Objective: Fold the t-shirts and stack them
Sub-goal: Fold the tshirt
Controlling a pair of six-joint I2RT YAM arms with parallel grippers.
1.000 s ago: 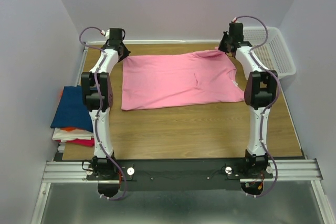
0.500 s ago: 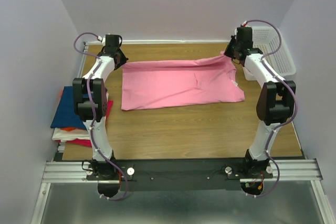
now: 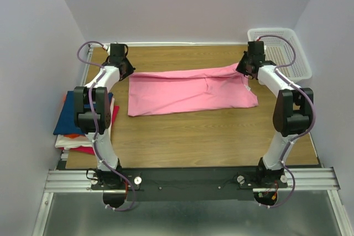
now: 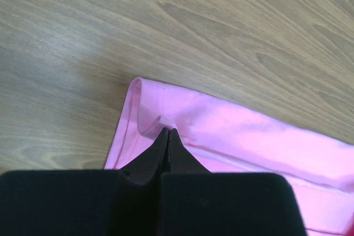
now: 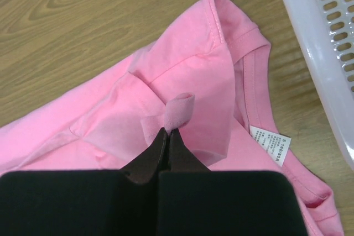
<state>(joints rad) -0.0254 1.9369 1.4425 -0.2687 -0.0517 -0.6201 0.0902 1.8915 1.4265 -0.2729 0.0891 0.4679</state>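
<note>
Left fingers and right fingers drew far edge of pink t-shirt nearer.

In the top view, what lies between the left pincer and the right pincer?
The pink t-shirt: its far edge runs from the left pincer to the right pincer, both shut on it. The top view shows this.

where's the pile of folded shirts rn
In the top view, the folded pile, dark blue shirt on top, lies at the table's left edge beside the left arm, left of the spread pink t-shirt.
</note>
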